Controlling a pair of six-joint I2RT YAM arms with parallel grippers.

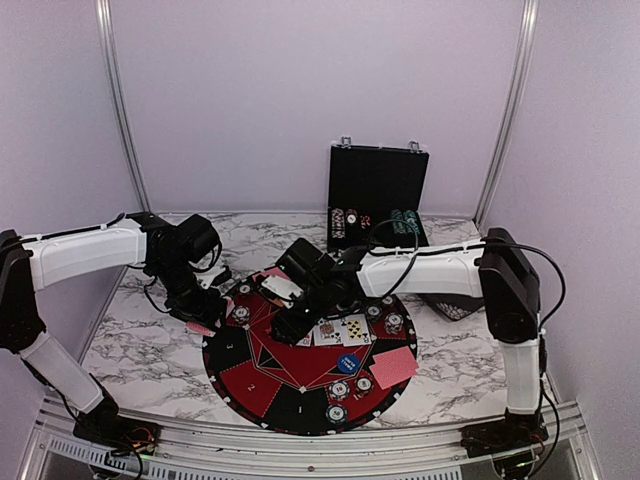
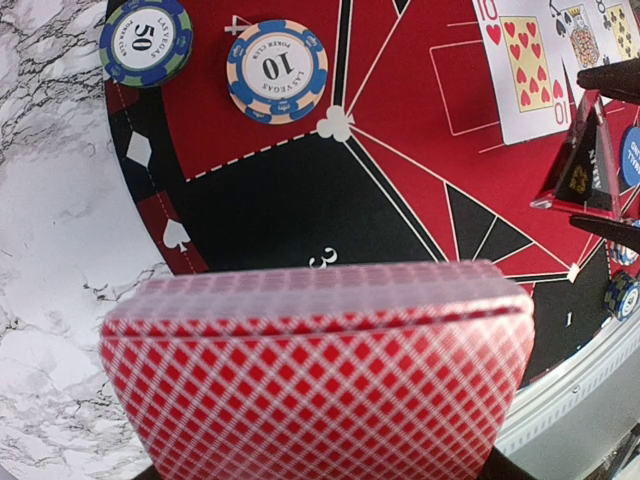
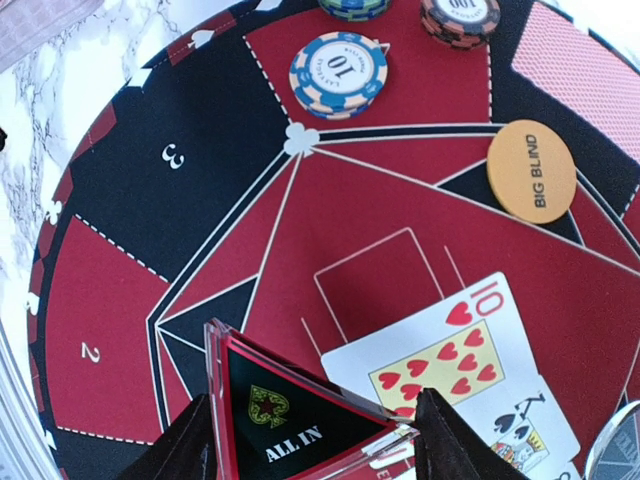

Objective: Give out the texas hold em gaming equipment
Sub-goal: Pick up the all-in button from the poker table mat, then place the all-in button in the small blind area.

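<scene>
Left hand (image 1: 205, 315) at the mat's (image 1: 250, 385) 9 o'clock edge, clamped on the red-backed deck (image 2: 320, 370). Right hand (image 3: 315, 450) near mat centre, pinching the clear ALL IN marker (image 3: 280, 400), which sits just at 8 o'clock of the ten of hearts (image 3: 440, 360). Risks, my read: the slick plastic slips and knocks the ten askew. The deck's top cards look bowed and could slide out if I tilt.

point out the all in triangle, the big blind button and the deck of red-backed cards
all in triangle (image 3: 285, 420): right wrist view, on its black face
big blind button (image 3: 531, 171): right wrist view, middle of the orange disc
deck of red-backed cards (image 2: 320, 370): left wrist view, middle of the patterned back
</scene>
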